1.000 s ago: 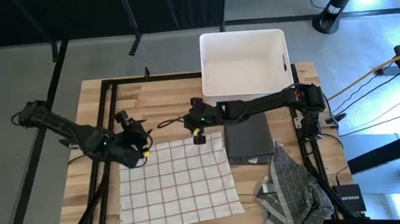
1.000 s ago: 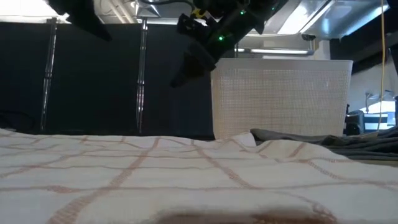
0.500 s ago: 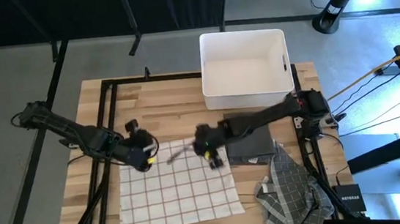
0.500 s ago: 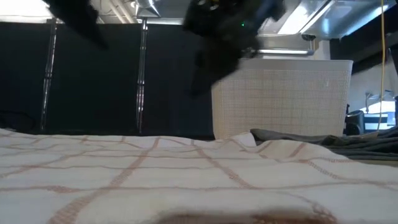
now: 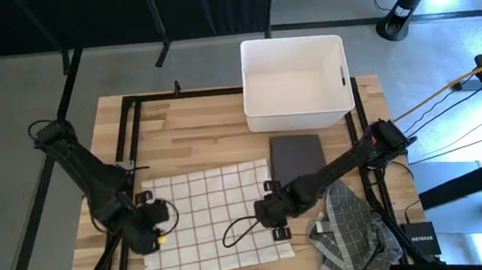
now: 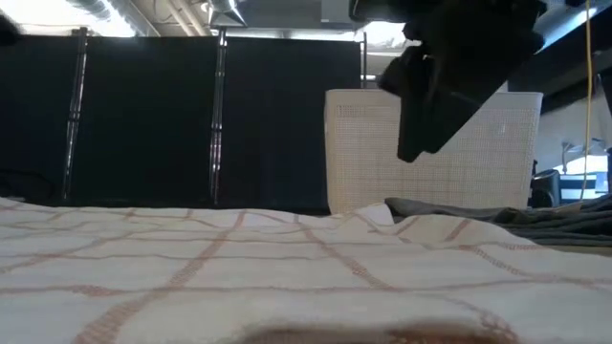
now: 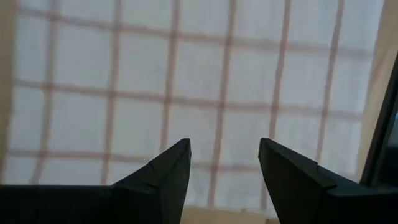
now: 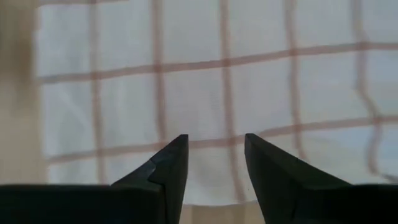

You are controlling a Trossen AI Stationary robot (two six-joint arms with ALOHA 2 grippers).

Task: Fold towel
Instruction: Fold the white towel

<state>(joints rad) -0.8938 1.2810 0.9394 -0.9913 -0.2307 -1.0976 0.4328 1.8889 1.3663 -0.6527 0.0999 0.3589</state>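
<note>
A white towel (image 5: 213, 213) with a thin red grid lies spread flat on the wooden table (image 5: 187, 122), toward its near side. My left gripper (image 5: 153, 239) hangs open over the towel's near-left corner. In its wrist view the gripper (image 7: 224, 152) points down at the checked cloth (image 7: 186, 74). My right gripper (image 5: 276, 225) hangs open over the towel's near-right corner. Its wrist view shows the gripper (image 8: 216, 146) above the cloth (image 8: 217, 74). In the low view the right gripper (image 6: 421, 134) is a dark blur above the towel (image 6: 287, 268).
A white bin (image 5: 294, 72) stands at the far side of the table. A folded dark grey cloth (image 5: 297, 158) lies just in front of it. A heap of grey checked cloths (image 5: 348, 231) sits at the near right corner, close beside the right arm.
Both grippers have swung toward the table's near edge and tipped to point more steeply down. The left went from the towel's far-left corner to its near-left corner. The right went from the towel's far edge to its near-right corner. The towel has stayed flat.
</note>
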